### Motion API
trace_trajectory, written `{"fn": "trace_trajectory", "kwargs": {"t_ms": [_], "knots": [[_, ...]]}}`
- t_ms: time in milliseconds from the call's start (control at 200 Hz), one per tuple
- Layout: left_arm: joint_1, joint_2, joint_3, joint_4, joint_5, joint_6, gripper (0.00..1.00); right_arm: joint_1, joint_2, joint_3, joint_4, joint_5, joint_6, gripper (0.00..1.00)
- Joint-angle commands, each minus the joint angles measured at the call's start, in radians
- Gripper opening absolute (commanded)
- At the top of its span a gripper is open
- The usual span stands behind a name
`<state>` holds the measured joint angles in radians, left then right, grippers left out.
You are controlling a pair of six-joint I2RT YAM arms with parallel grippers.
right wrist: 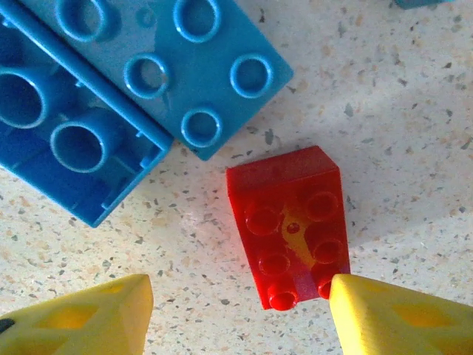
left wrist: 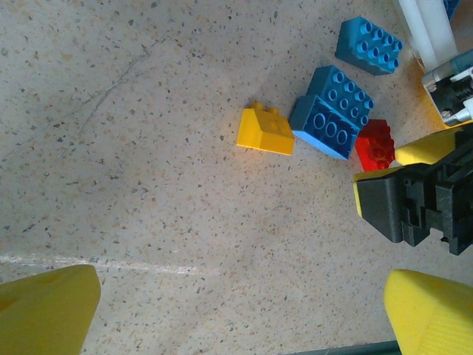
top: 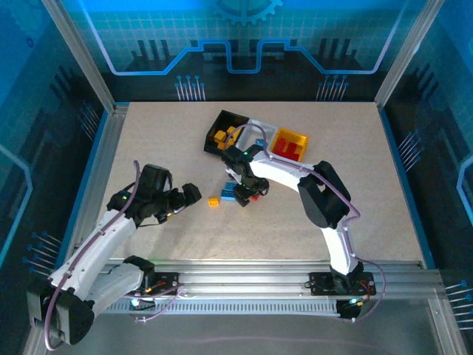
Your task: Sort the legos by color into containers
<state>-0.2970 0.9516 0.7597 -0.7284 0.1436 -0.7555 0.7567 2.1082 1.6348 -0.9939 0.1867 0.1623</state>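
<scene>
Both left tool (left wrist: 240,310) and right tool (right wrist: 236,296) spread, latter apparently straddling red lego (right wrist: 292,225).

overhead; only right wrist camera close above legos (left wrist: 332,111)

Shiny plastic on a matt, speckled tabletop (left wrist: 148,185).
In the right wrist view the red brick (right wrist: 292,229) is smooth, glossy plastic with a dull yellowish scuff among its studs. The blue bricks (right wrist: 170,66) at upper left carry the same sheen. The yellow fingers (right wrist: 81,314) in the lower corners look like matt, faintly grained plastic. The rails (top: 259,277) along the bottom of the top view are pale metal.
</scene>
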Motion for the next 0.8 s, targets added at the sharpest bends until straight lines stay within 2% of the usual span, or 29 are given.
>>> {"fn": "trace_trajectory", "kwargs": {"t_ms": [0, 180, 445, 795], "knots": [[0.009, 0.008, -0.014, 0.003, -0.003, -0.013, 0.99, -0.017, 0.031, 0.004, -0.003, 0.017, -0.026, 0.67], [0.01, 0.019, -0.008, 0.013, 0.001, -0.024, 0.99, -0.025, 0.018, 0.016, -0.015, 0.013, -0.029, 0.67], [0.01, 0.014, -0.034, 0.024, 0.003, -0.04, 0.99, -0.012, -0.09, 0.004, -0.033, 0.012, -0.006, 0.67], [0.013, 0.015, -0.015, -0.003, 0.001, -0.033, 0.99, -0.07, 0.005, 0.083, -0.033, 0.021, -0.035, 0.67]]}}
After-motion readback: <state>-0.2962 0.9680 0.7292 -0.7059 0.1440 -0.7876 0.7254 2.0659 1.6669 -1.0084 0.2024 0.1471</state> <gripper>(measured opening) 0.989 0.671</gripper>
